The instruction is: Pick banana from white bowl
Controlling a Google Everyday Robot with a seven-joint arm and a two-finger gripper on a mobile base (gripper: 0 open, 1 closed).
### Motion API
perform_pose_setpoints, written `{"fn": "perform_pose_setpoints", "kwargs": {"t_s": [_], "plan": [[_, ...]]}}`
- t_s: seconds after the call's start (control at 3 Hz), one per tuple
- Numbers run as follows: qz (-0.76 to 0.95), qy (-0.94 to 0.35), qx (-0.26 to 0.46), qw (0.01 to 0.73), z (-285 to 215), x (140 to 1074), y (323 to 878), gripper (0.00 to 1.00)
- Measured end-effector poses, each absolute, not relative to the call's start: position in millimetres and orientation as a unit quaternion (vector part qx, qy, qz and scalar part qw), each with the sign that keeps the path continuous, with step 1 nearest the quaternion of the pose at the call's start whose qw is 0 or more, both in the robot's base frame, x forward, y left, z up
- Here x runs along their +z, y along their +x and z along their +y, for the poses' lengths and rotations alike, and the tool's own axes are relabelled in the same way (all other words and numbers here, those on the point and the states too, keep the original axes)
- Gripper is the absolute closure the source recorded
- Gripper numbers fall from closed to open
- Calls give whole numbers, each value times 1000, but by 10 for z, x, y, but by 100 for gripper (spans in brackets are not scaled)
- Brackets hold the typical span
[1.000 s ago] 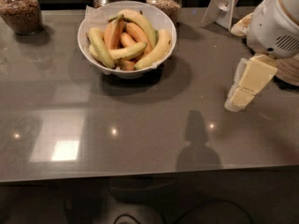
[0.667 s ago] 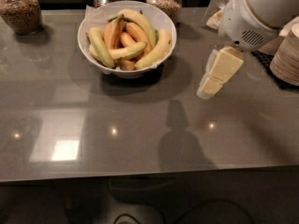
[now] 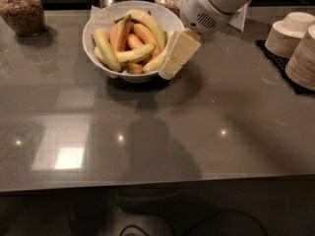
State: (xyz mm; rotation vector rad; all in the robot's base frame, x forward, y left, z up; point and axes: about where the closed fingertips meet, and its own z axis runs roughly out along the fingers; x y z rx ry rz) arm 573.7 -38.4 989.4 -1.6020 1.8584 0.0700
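The white bowl (image 3: 96, 26) stands at the back of the grey counter, left of centre, filled with several bananas. The pale greenish-yellow banana (image 3: 105, 47) lies along the bowl's left side, beside brighter yellow and orange-toned ones. My gripper (image 3: 171, 66), cream-coloured, hangs from the white arm (image 3: 209, 6) that comes in from the upper right. It sits at the bowl's right rim, pointing down and to the left, with its tip just outside the rim. It holds nothing that I can see.
Glass jars (image 3: 21, 11) of dry food stand along the back edge, one at far left and two behind the bowl. Stacks of small beige disposable bowls (image 3: 290, 32) sit on a black mat at the right. The counter's front edge runs across the bottom.
My arm and gripper have swung left from the right side of the counter to the bowl's right rim. The bowl has stayed in the same place in view.
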Motion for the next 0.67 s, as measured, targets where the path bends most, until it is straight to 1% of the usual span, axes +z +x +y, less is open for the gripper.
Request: {"fn": "perform_pose_setpoints", "kwargs": {"t_s": [0.67], "plan": [[730,-585,44,352,397,9975,6255,0]]}}
